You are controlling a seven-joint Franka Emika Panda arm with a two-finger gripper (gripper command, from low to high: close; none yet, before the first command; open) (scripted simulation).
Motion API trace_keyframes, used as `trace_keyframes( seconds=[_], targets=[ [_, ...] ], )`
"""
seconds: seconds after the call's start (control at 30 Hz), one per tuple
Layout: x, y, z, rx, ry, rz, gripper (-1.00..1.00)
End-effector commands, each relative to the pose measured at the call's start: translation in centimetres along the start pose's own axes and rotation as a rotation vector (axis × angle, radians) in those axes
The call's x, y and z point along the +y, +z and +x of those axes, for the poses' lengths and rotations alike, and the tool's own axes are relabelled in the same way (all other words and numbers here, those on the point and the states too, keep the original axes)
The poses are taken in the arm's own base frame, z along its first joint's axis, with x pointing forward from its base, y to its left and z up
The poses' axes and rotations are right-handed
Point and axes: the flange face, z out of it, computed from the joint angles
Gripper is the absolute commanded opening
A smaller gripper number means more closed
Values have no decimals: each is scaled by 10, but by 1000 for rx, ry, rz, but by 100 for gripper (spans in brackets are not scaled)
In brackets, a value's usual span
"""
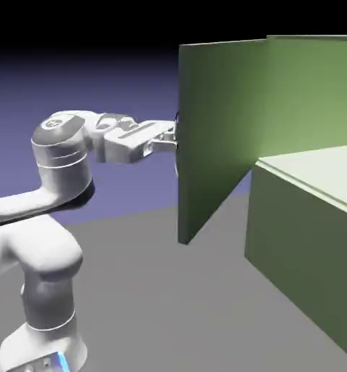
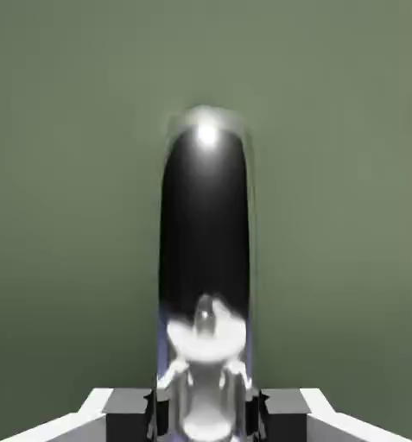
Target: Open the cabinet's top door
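While gripping the handle (image 2: 204, 216), apparently at the pulling step of opening the top door (image 1: 223, 131). Seen in the exterior view, swung partly out from the cabinet (image 1: 300, 243), with the door's tall olive-green panel from twelve to one o'clock and the cabinet from two to five o'clock. At twelve o'clock, just above centre, the end effector (image 1: 174, 144), drawn in narrow and closed around the handle on the door's outer face. Reaching in from nine o'clock, the white arm (image 1: 62, 163).

Not yet near enough to fully open to count as done; calling for a good deal more outward pull along the door's arc, then loosening the grip and backing straight off. If pulled off that arc, likely to slip from the smooth handle.

Behind the door, toward three o'clock, an upper compartment with a pale floor (image 1: 325, 173); no contents visible in the part shown. Below, toward four o'clock, closed off by the lower front; contents impossible to tell.
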Motion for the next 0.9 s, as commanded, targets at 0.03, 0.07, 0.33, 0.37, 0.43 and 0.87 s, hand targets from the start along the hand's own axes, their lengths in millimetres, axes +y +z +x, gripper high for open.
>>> trace_keyframes(
  seconds=[0.03, 0.07, 0.33, 0.37, 0.43, 0.87],
  targets=[
    [-3, -12, -2, 19, 0, -17, -100],
    [-4, -18, -4, 27, 0, -25, -100],
    [-18, -68, -17, 99, 0, -97, -100],
    [-20, -74, -20, 109, 0, -108, -100],
    [-25, -88, -25, 130, 0, -129, -100],
    [-77, -199, -77, 311, 0, -309, -100]
  ],
)
